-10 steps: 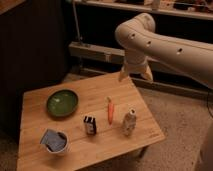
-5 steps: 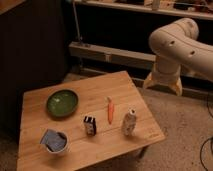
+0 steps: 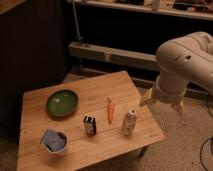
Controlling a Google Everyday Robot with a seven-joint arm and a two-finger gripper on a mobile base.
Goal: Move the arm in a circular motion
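Cream arm (image 3: 186,60) nearer now — gripper (image 3: 162,103) beside table (image 3: 122,86).

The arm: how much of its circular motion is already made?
Done: since a second ago the thick cream-white robot arm has swung from the far edge of the wooden table to beyond its right edge. In hand: its tan-tipped tool hangs there, off the table. Left: the arc back to the start.
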